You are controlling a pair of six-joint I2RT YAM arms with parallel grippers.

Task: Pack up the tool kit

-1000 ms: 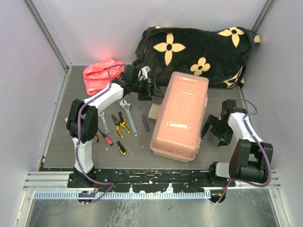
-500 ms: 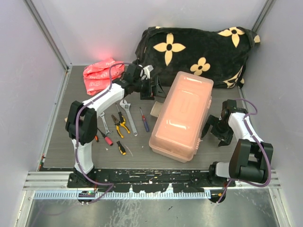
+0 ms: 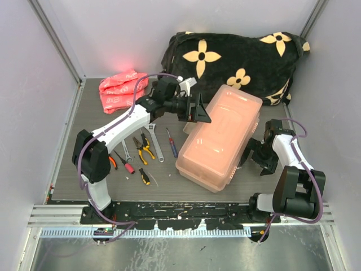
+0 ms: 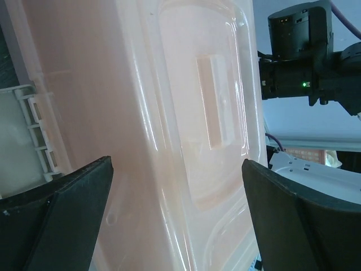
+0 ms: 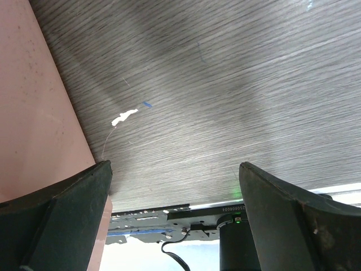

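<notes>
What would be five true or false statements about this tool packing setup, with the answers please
1. The toolbox has its lid shut. True.
2. All the hand tools are packed inside it. False: the pliers, wrench and screwdriver lie on the table to the left of it.
3. The right jaws hold a screwdriver. False: they stand open and empty beside the toolbox's right side.
4. The pink bag lies at the far left, apart from the toolbox. True.
5. The left jaws stand open by the toolbox's far end. True.
</notes>
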